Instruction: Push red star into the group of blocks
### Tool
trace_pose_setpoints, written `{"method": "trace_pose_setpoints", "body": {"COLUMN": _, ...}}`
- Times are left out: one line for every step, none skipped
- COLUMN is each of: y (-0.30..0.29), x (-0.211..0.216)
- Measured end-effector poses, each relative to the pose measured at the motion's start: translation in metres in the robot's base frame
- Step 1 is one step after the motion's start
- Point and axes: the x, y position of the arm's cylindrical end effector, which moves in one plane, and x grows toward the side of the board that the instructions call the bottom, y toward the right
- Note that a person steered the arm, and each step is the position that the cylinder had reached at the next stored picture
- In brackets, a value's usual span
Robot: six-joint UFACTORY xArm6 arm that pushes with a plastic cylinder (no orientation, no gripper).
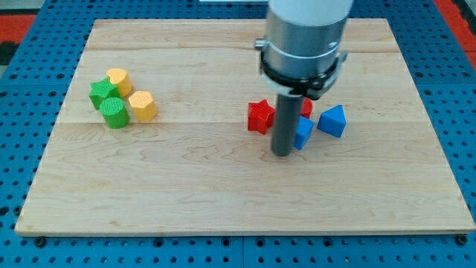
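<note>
The red star lies near the board's middle. My tip stands just to its lower right, close to it. Behind the rod, a blue block touches the rod's right side, and a red block is mostly hidden by the rod. A blue triangular block lies further right. At the view's left sits a group: a yellow block, a green star, a green cylinder and a yellow hexagonal block.
The wooden board rests on a blue pegboard surface. The arm's grey cylinder body rises above the blocks at the top middle and hides part of the board behind it.
</note>
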Motion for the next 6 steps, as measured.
{"method": "trace_pose_setpoints", "body": {"y": -0.072, "x": 0.001}}
{"method": "trace_pose_setpoints", "body": {"y": -0.09, "x": -0.047}}
{"method": "trace_pose_setpoints", "body": {"y": -0.046, "x": -0.075}}
{"method": "trace_pose_setpoints", "body": {"y": 0.02, "x": -0.073}}
{"method": "trace_pose_setpoints", "body": {"y": -0.032, "x": -0.065}}
{"method": "trace_pose_setpoints", "body": {"y": -0.057, "x": -0.068}}
